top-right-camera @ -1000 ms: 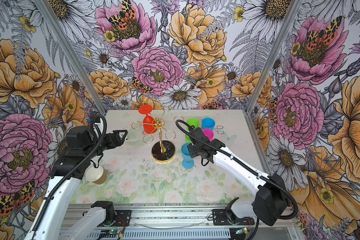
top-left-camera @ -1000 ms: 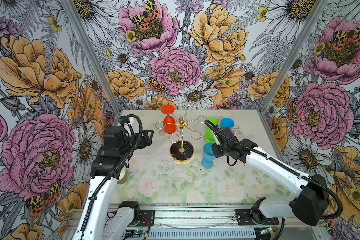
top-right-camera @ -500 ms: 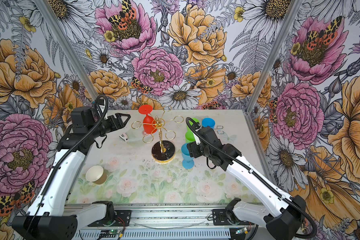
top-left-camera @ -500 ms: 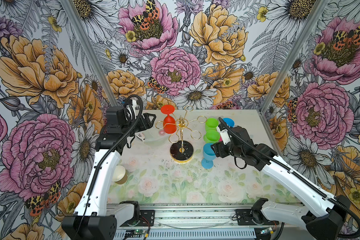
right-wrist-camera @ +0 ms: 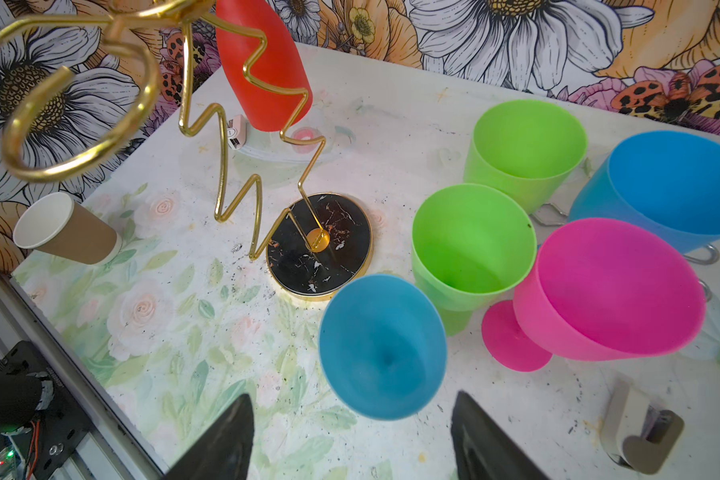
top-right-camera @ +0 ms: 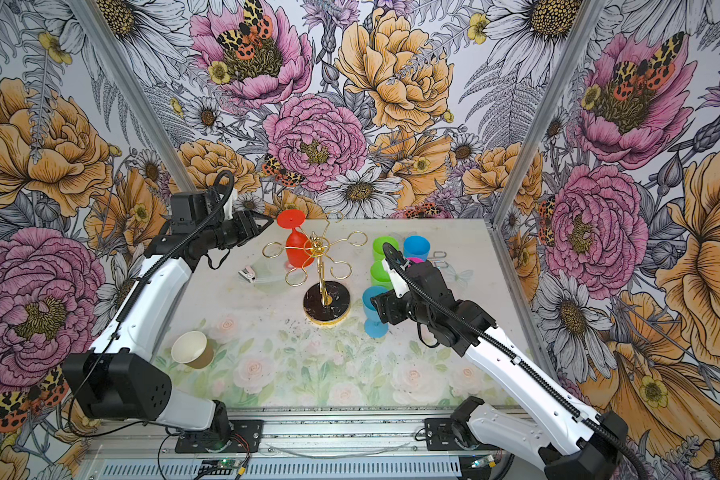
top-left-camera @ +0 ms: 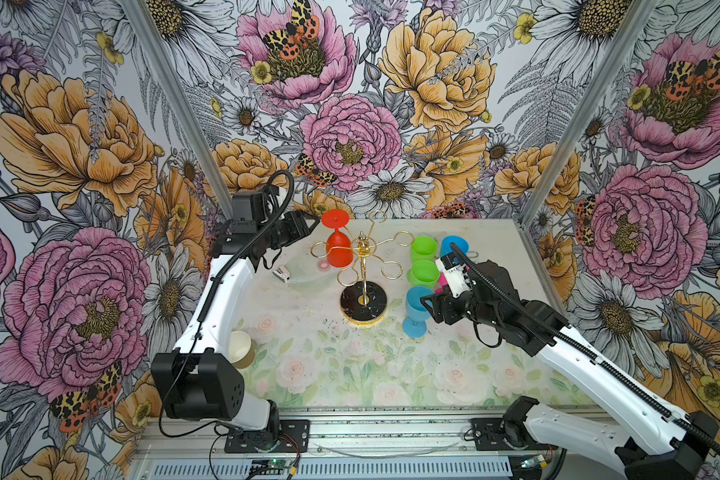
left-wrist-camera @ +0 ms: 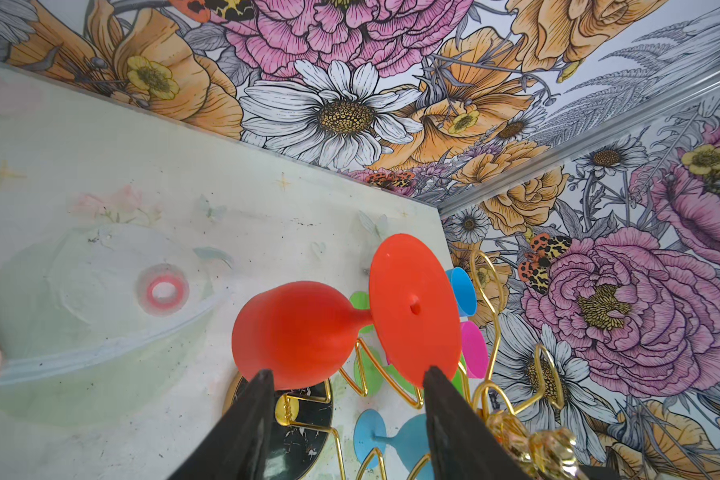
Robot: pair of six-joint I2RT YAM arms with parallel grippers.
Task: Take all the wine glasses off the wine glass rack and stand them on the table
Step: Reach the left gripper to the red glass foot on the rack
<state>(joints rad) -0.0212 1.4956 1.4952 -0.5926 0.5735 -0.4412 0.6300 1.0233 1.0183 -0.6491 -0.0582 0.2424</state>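
Note:
A red wine glass [top-left-camera: 339, 246] hangs upside down from a loop of the gold wine glass rack [top-left-camera: 363, 270], near the back of the table. The rack stands on a round black base [top-right-camera: 327, 306]. My left gripper [top-left-camera: 314, 222] is open right beside the glass. In the left wrist view its gripper [left-wrist-camera: 346, 378] has one fingertip [left-wrist-camera: 265, 380] before the bowl and its partner before the foot [left-wrist-camera: 412, 307], without closing on either. My right gripper [top-left-camera: 427, 305] is open just to the right of a blue glass [right-wrist-camera: 381, 349] standing on the table, with nothing between its fingers.
Two green cups [top-left-camera: 423, 248] [top-left-camera: 423, 272], a blue cup [top-left-camera: 454, 245] and a pink glass [right-wrist-camera: 607, 291] crowd the back right. A paper cup [top-right-camera: 192, 349] lies by the left arm. A clear lid with a pink ring [left-wrist-camera: 163, 291] and a small white clip [top-left-camera: 281, 274] lie left of the rack.
My left gripper has risen and reached in to the red glass, its jaws narrowing. My right gripper has opened, let go of the blue glass and drawn back a little.

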